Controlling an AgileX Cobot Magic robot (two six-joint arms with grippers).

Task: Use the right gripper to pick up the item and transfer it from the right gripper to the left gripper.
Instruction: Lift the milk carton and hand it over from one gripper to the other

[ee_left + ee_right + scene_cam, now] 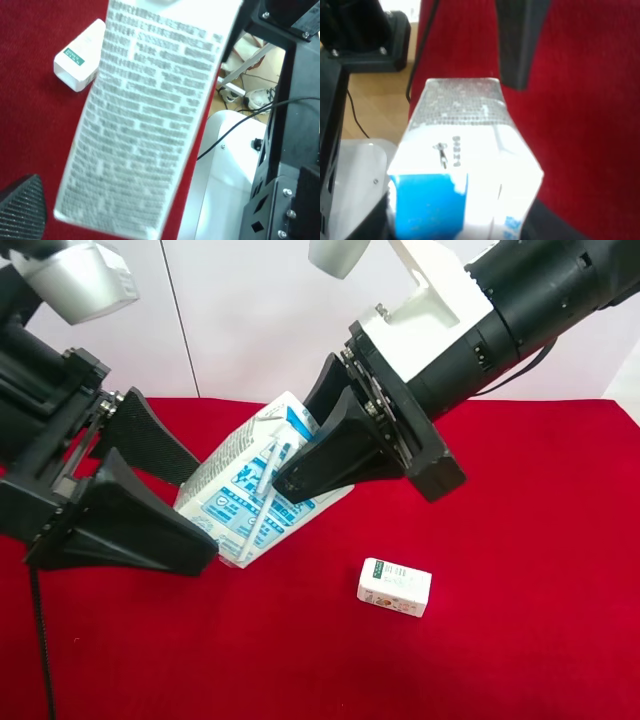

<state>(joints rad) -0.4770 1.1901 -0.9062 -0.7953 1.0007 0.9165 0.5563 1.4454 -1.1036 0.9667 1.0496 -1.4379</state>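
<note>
The item, a tall white drink carton [250, 495] with blue print and a straw, hangs tilted above the red cloth. My right gripper [297, 445], on the white-housed arm at the exterior high view's right, is shut on its gable end. The right wrist view shows the carton [465, 150] close up. My left gripper [200, 512], on the grey-silver arm at that view's left, is open. Its two fingers stand spread on either side of the carton's lower end. The left wrist view shows the carton's printed side [145, 115] and one finger [20, 205] beside it.
A small white-green box [394, 586] lies on the red cloth [520, 540] in front of the carton; it also shows in the left wrist view [79, 57]. Beyond the table edge are a white surface [225, 170], cables and black stands [370, 35].
</note>
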